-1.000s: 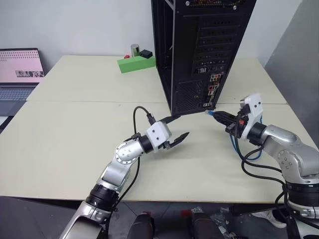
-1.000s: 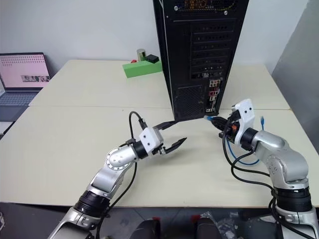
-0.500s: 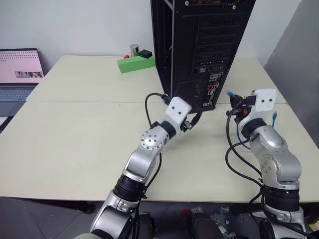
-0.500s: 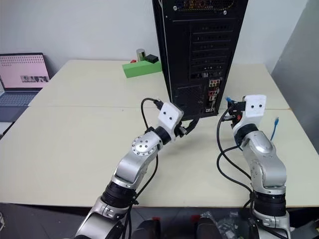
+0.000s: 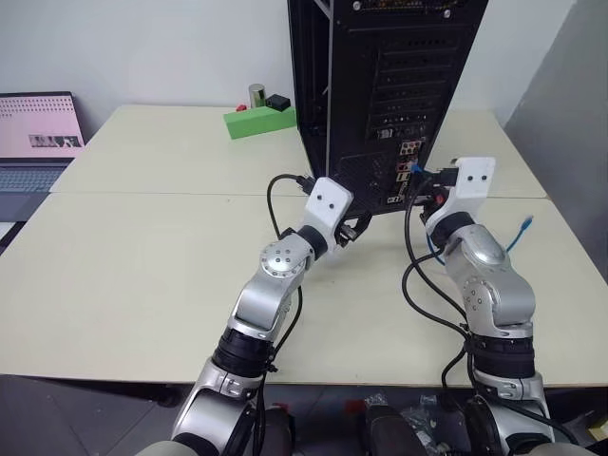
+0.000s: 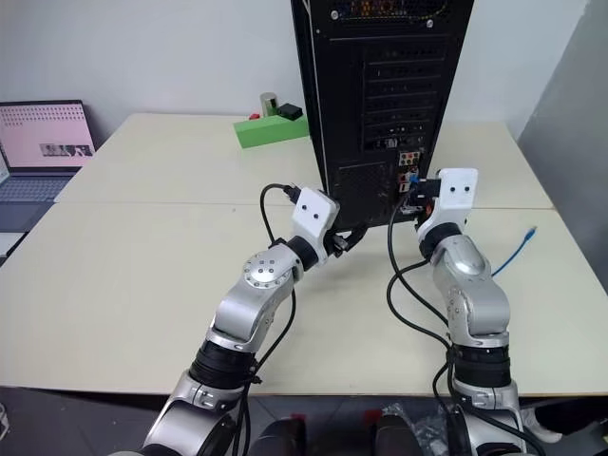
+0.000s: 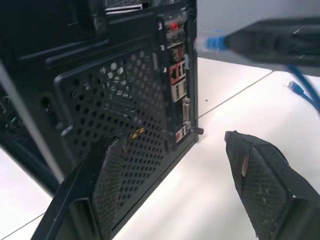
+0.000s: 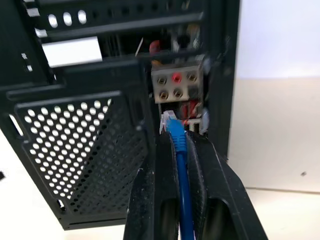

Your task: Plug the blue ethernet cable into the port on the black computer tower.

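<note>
- now the black computer tower (image 5: 380, 95) stands upright on the pale tabletop (image 5: 123, 266), its rear panel with slot covers, mesh vent and coloured ports facing the robot.
- right claw (image 8: 176, 137) is pressed together on the blue ethernet cable (image 8: 179, 150), pinching it just behind its clear plug, which points at the tower's port cluster, just short of it and not yet in a port.
- rest of the blue cable trails away from the tower on its right side, with the far plug (image 5: 525, 223) lying on the tabletop well apart from the tower.
- left claw (image 7: 170, 190) is spread wide and holds nothing; it sits low by the tower's rear, 1 finger in front of the mesh vent (image 7: 115, 120) and the other off the tower's right edge over bare tabletop.
- green block (image 5: 258, 121) with a small metal can and a black box on it lies to the left of the tower, near its far end.
- laptop (image 5: 36, 133) with a pink screen sits well to the left of the tower.
</note>
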Controlling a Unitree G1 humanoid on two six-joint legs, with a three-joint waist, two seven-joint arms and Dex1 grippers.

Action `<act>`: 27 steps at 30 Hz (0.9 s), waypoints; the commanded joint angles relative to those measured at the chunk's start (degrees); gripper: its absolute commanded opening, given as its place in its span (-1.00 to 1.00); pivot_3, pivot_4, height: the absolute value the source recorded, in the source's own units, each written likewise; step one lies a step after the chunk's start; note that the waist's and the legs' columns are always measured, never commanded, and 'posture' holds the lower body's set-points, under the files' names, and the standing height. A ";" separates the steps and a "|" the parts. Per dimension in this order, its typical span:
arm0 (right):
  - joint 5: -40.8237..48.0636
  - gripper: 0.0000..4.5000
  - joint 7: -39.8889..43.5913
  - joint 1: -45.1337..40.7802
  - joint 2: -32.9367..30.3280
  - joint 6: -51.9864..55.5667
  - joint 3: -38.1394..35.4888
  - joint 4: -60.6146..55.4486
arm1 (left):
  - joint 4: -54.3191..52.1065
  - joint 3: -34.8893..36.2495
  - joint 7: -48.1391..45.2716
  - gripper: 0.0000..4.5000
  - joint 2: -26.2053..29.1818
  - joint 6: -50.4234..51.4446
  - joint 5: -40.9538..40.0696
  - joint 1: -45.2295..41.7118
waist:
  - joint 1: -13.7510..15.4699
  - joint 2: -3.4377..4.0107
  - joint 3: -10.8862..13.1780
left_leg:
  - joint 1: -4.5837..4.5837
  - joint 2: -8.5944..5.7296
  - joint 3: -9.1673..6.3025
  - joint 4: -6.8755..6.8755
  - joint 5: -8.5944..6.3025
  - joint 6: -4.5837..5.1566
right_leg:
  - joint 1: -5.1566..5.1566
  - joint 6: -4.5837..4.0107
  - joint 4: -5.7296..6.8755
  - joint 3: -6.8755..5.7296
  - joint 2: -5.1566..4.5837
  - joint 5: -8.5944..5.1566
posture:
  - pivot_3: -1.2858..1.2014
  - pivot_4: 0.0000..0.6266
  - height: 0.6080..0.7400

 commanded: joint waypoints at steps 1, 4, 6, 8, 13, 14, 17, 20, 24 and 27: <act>-0.58 -1.00 -0.19 -2.10 0.56 -2.60 -0.25 0.70 | -2.09 0.64 -0.20 0.48 -0.06 -0.03 -0.35 -0.72 | 0.00 0.00 0.00 | 0.00 0.00 0.00 0.00 0.00 0.00 | 0.00 0.00 -0.01 0.00 0.00 0.00 | 0.03 -0.52 1.00; -0.96 -1.00 -0.62 -3.02 1.32 -3.47 -0.17 2.78 | -2.64 0.34 -0.27 0.48 0.05 0.18 -0.01 -0.52 | -0.07 0.00 0.00 | 0.00 0.00 0.00 0.00 0.00 0.00 | 0.00 0.00 0.00 0.00 0.00 0.00 | 0.03 -0.52 1.00; -1.19 -1.00 -0.67 -3.38 1.54 -3.95 -0.03 3.57 | -2.82 0.33 -0.27 0.48 0.08 0.28 0.07 -0.49 | -0.07 0.00 0.00 | 0.01 0.01 -0.01 0.00 0.00 0.00 | -0.01 0.00 0.01 -0.01 0.01 0.00 | 0.03 -0.52 1.00; -1.33 -1.00 -0.72 -3.63 1.72 -4.29 0.00 4.21 | -2.98 0.37 -0.25 0.48 0.10 0.35 0.10 -0.42 | -0.06 0.00 0.00 | 0.01 0.01 0.00 -0.01 0.00 0.00 | -0.01 0.00 0.01 -0.01 0.01 0.00 | 0.03 -0.52 1.00; -0.92 -1.00 -1.22 -4.37 2.60 -4.61 -0.77 5.72 | -3.33 0.46 -0.17 0.48 0.26 0.43 0.16 -0.29 | -0.04 0.00 0.00 | 0.00 0.01 -0.01 -0.01 0.00 0.00 | -0.01 0.00 0.00 -0.01 0.01 0.00 | 0.03 -0.52 1.00; -0.69 -1.00 -1.39 -4.60 2.84 -4.67 -1.04 6.02 | -3.37 0.45 -0.17 0.48 0.27 0.42 0.16 -0.29 | -0.04 0.00 0.00 | 0.00 0.01 0.00 -0.01 0.00 0.00 | -0.01 0.00 0.00 -0.01 0.01 0.00 | 0.03 -0.52 1.00; -0.64 -1.00 -1.50 -5.08 3.16 -4.86 -1.43 6.56 | -3.50 0.38 -0.14 0.48 0.29 0.41 0.16 -0.26 | -0.07 0.00 0.00 | 0.00 0.01 0.00 -0.01 0.00 0.00 | -0.02 0.00 0.01 0.00 0.01 0.00 | 0.03 -0.52 1.00; -0.65 -1.00 -1.49 -5.59 3.48 -5.08 -1.71 7.15 | -3.49 0.34 -0.15 0.48 0.30 0.34 0.17 -0.27 | -0.02 0.00 0.00 | 0.00 0.01 -0.01 -0.01 0.00 0.00 | -0.02 0.00 0.00 -0.01 0.01 0.00 | 0.03 -0.52 1.00; -0.65 -1.00 -1.71 -6.01 3.84 -5.02 -2.01 7.92 | -3.67 0.28 -0.20 0.48 0.29 0.41 0.13 -0.17 | -0.05 0.00 0.00 | 0.00 0.01 0.00 -0.02 0.00 0.00 | -0.02 0.00 0.00 0.00 0.01 0.00 | 0.03 -0.52 1.00; -0.77 -1.00 -1.88 -6.19 3.90 -5.18 -2.24 8.33 | -3.56 0.41 -0.16 0.48 0.34 0.34 0.13 -0.19 | -0.05 0.00 0.00 | 0.00 0.01 0.00 -0.02 0.00 0.00 | -0.02 0.00 0.00 0.00 0.01 0.00 | 0.03 -0.52 1.00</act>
